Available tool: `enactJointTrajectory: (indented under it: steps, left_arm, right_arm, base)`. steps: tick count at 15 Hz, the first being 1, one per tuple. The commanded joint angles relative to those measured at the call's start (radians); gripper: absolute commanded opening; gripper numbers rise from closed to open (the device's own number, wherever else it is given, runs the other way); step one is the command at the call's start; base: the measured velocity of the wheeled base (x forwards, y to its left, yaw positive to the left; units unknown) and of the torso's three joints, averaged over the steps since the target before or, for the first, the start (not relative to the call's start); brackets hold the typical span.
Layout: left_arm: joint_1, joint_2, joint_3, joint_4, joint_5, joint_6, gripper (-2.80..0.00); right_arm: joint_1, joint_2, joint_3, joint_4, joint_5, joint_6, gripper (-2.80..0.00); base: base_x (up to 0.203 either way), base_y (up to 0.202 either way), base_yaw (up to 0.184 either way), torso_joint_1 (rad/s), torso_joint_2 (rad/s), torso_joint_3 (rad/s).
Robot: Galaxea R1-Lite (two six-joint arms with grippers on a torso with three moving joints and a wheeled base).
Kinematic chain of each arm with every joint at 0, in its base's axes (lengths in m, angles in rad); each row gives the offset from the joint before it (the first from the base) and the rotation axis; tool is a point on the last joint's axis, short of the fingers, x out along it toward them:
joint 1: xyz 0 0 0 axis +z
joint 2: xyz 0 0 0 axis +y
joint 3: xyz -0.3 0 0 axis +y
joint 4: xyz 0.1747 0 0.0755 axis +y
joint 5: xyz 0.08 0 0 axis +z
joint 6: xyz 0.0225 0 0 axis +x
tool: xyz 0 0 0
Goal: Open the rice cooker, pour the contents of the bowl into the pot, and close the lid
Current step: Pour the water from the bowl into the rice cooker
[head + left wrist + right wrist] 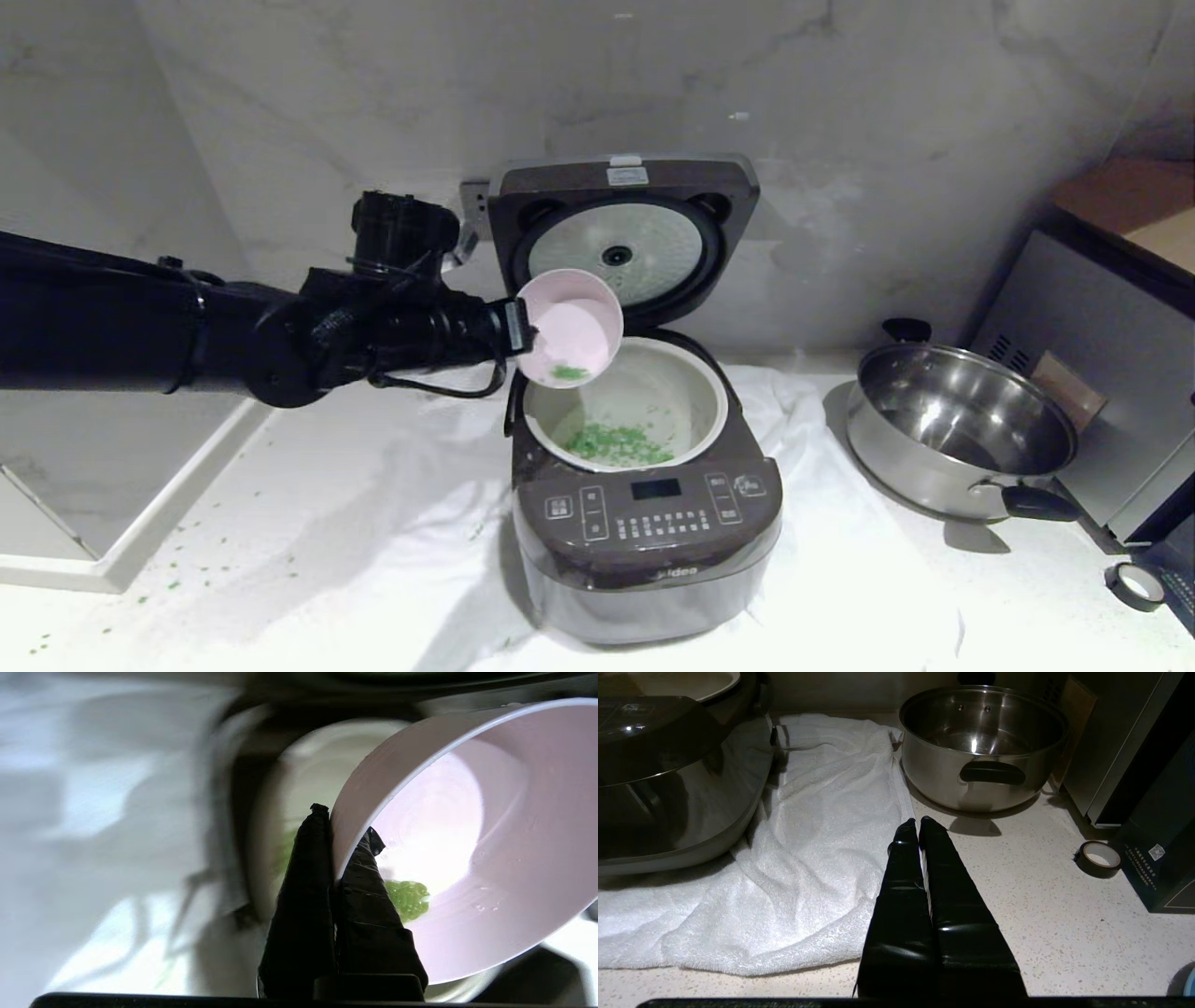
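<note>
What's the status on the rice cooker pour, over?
Left gripper shut on bowl rim, tipped over pot. Greens mostly in. Lid up. Right gripper shut, idle. Nothing blocking.

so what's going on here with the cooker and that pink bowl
The left gripper is clamped on the rim of the bowl, tipped on its side over the rice cooker with its lid raised. Most of the green bits lie in the pot; a small clump clings inside the bowl. The right gripper rests shut over the counter, near the white towel.
</note>
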Motion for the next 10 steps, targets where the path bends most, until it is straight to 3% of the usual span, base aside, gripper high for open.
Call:
enactJointTrajectory:
  steps: [1,6,10]
  left_arm:
    - [0.033,-0.074,0.013,0.087,0.022,0.004,-2.8]
    - [0.062,-0.191,0.073,0.29,0.023,0.088,-2.8]
    - [0.111,-0.257,0.1,0.408,0.023,0.101,-2.8]
  right_arm:
    - [0.0,0.0,0.0,0.0,0.0,0.0,-2.8]
    - [0.0,0.0,0.0,0.0,0.0,0.0,-2.8]
    - [0.0,0.0,0.0,0.0,0.0,0.0,-2.8]
  base:
    - [0.0,0.0,0.0,0.0,0.0,0.0]
    - [0.0,0.0,0.0,0.0,0.0,0.0]
    - [0.0,0.0,0.0,0.0,0.0,0.0]
